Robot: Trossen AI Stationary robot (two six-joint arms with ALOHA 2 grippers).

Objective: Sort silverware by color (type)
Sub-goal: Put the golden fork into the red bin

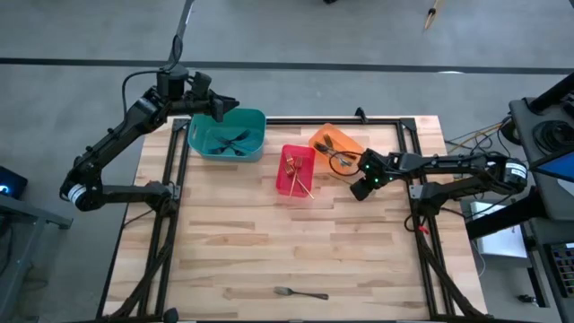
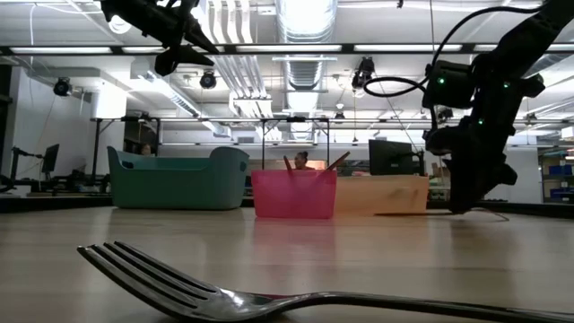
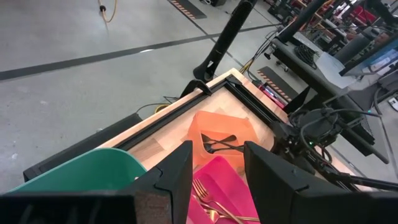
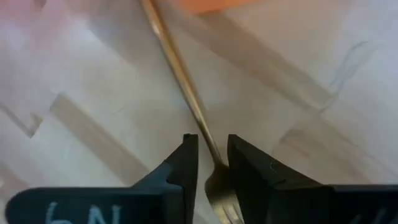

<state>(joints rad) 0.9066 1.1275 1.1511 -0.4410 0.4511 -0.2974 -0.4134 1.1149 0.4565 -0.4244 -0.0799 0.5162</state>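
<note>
Gold metal is showing between the right gripper's [image 4: 212,163] fingers: a slim gold fork [image 4: 180,74] is lying on the wooden table [image 1: 269,242], and the two dark fingers are standing a little apart on either side of its neck, close to it but not visibly clamping it. My reading is that the fork is either just being let go or about to be pinched; the pictures are not settling which. It is lying just beside the orange bin [image 1: 334,144] and near the red bin [image 1: 296,169], which is already holding gold forks, so the red bin looks like where it belongs.

Over at the table's far left corner, the left gripper [image 1: 218,108] is hanging above the teal bin [image 1: 226,135], where dark-handled forks are lying. Its fingers are parted and holding nothing, so it seems to be waiting.

One silver fork [image 1: 300,292] is lying alone near the front edge, well apart from the bins and not yet sorted.

Only the right wrist view is showing the fork between the fingers; from above, the arm is hiding it. The overhead view is laying out all three bins and the stray fork together. The table-level view is filling its foreground with that silver fork's tines [image 2: 143,269], and the left wrist view is looking down into the orange bin at the dark-handled forks [image 3: 217,144] inside.
</note>
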